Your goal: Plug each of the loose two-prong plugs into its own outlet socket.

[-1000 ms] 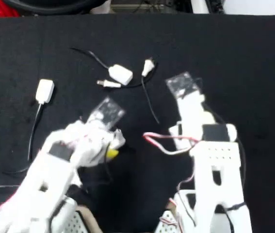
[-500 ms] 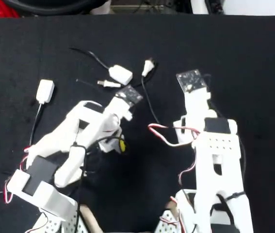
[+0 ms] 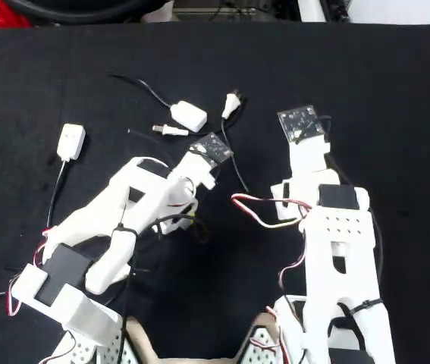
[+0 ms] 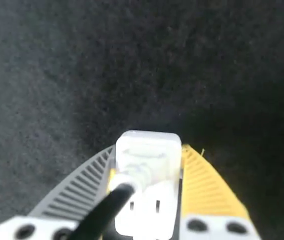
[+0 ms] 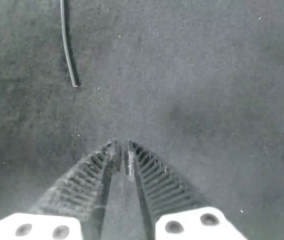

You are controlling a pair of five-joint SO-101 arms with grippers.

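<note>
gripper on left arm, clenched on white two-slot socket block with black cord, has moved slightly right, small white two-prong plug already seated in block; letting go likely next. right gripper closed, empty.

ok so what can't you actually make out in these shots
white socket in the left gripper, left wrist view: its lead runs off the frame's edge.
white block, high view: too small to tell plug from socket.
black cable, right wrist view: cut off by the edge, its plug unseen.
</note>
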